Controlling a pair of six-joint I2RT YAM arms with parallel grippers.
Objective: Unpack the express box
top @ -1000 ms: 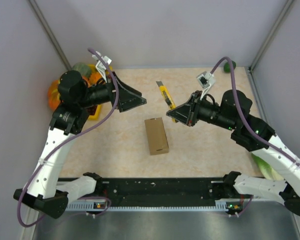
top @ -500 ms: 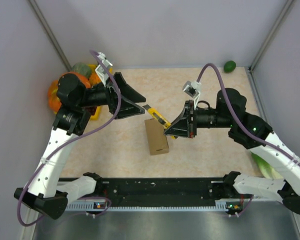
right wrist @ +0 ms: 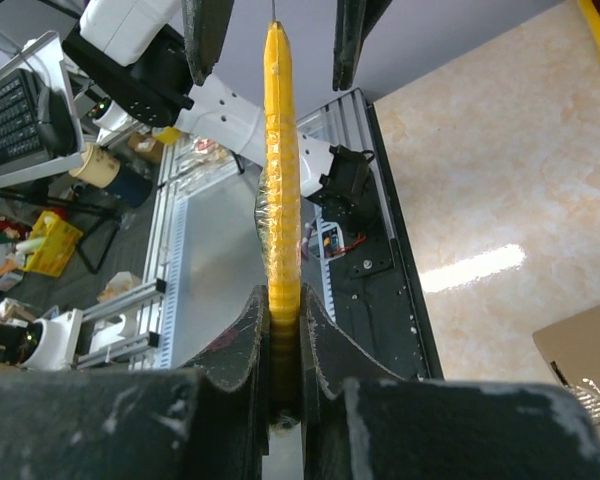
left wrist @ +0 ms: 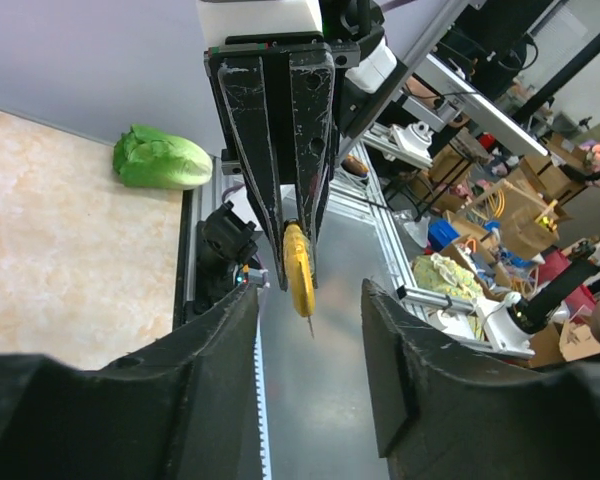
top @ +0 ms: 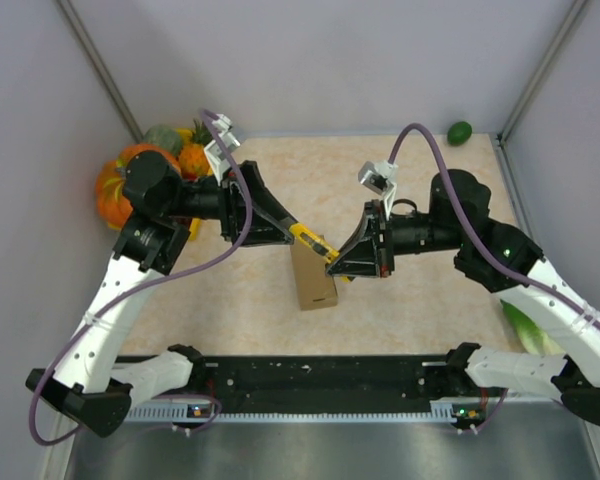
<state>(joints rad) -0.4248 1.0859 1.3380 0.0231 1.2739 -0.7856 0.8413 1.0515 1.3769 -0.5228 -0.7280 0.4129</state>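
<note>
The express box (top: 313,275), a small brown cardboard oblong, lies closed on the table between the arms; its corner shows in the right wrist view (right wrist: 580,360). My right gripper (top: 340,262) is shut on the handle end of a yellow utility knife (top: 314,240) and holds it in the air above the box's far end. In the right wrist view the knife (right wrist: 282,190) runs straight out of the shut gripper (right wrist: 285,310). My left gripper (top: 290,230) is open, its fingers on either side of the knife's tip. In the left wrist view the knife (left wrist: 298,270) points between the open fingers (left wrist: 310,330), not touching them.
An orange pumpkin (top: 120,185), a pineapple (top: 192,160) and other produce sit at the far left by the wall. A small green fruit (top: 460,132) lies at the far right corner. A green cabbage (top: 525,325) lies near the right arm and shows in the left wrist view (left wrist: 160,160).
My right gripper has carried the knife left and nearer, over the box. My left gripper has swung nearer until its open fingers flank the knife's tip.
</note>
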